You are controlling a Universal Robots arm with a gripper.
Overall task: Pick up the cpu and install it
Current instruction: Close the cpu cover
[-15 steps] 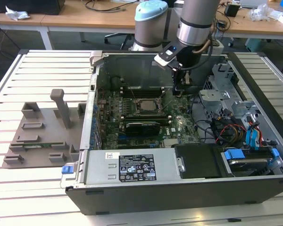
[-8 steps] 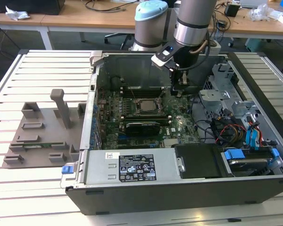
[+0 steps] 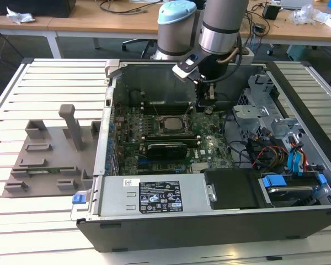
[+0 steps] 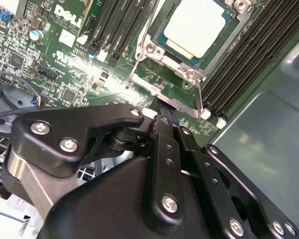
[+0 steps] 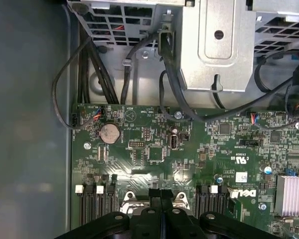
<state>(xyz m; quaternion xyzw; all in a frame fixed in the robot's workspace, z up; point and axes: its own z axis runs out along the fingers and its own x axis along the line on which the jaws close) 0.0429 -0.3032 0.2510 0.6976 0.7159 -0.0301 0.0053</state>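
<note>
We see the tool [image 5: 161, 195], its black fingers pressed together, over a green motherboard [image 5: 154, 149]. A round coin battery [image 5: 109, 133] sits near black cables [image 5: 100, 72] that run to a grey metal cage [image 5: 214, 50]. A finned silver heatsink [image 5: 291, 195] stands on the board, well apart from the battery.

Bright, even light overall; in the first wrist view glare spots the motherboard [image 5: 189, 149].
</note>
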